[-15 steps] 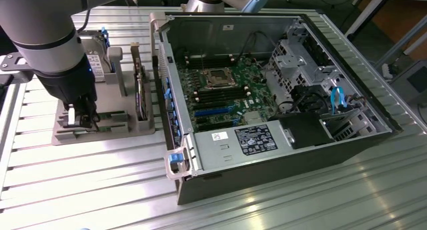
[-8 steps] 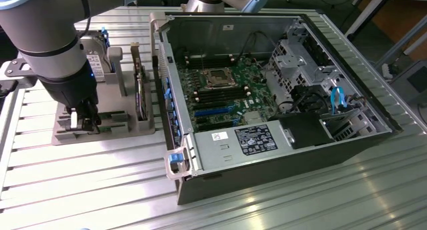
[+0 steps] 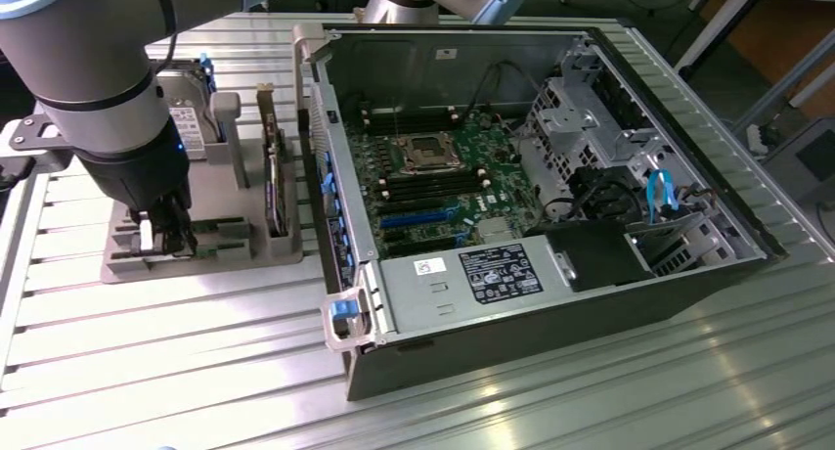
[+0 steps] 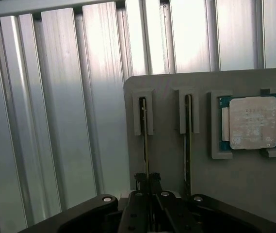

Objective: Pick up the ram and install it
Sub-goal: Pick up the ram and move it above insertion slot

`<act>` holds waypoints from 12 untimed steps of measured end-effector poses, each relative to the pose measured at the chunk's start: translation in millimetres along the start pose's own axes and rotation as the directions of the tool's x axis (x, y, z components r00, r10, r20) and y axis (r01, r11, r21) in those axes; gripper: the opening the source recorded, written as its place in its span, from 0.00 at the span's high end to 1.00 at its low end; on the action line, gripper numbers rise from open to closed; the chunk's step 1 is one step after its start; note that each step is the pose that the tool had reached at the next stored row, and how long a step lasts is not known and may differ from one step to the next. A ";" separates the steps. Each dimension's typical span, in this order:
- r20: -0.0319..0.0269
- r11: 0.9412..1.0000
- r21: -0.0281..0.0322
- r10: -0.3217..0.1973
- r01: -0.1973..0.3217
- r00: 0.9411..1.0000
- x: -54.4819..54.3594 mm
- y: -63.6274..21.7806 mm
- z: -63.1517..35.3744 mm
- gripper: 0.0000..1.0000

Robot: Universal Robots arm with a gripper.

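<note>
Metal table [image 4: 55, 107]; ram [image 4: 144, 133] edgewise along holder slot [image 4: 137, 114], fingers [image 4: 139, 178] pinching.

arm [image 3: 78, 68]: silver-grey cylinders, black joint band, small blue light | tool [image 4: 147, 178]: matte black, silver screws [image 4: 107, 199]

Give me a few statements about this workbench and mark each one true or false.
1. The computer case lies open on the slatted metal table. True.
2. The gripper is inside the case. False: it is down at the gray holder, at the ram that stands on edge in a slot.
3. The processor chip sits in a recess of the holder. True.
4. The holder carries a single stick. False: a second stick stands in the neighbouring slot.
</note>
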State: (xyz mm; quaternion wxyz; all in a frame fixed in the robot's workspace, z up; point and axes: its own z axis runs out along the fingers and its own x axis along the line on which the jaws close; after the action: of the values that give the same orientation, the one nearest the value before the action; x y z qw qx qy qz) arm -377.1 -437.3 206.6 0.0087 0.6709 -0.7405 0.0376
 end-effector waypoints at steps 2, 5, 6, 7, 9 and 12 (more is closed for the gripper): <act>0.000 1.000 0.000 0.000 0.000 1.000 0.0 0.0 0.0 0.89; -0.004 1.000 0.000 0.000 0.000 1.000 0.1 -0.1 -2.3 0.89; -0.006 1.000 0.001 0.000 0.000 1.000 0.3 -0.2 -5.6 0.89; -0.007 1.000 0.001 0.000 0.000 1.000 0.4 -0.4 -7.0 0.89; -0.008 1.000 0.001 0.000 0.000 1.000 0.6 -0.4 -9.0 0.89; -0.010 1.000 0.001 0.000 0.000 1.000 0.9 -0.7 -14.5 0.89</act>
State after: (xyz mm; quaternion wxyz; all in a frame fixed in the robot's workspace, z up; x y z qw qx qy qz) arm -377.1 -437.3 221.1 0.0119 0.6709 -0.7403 0.0413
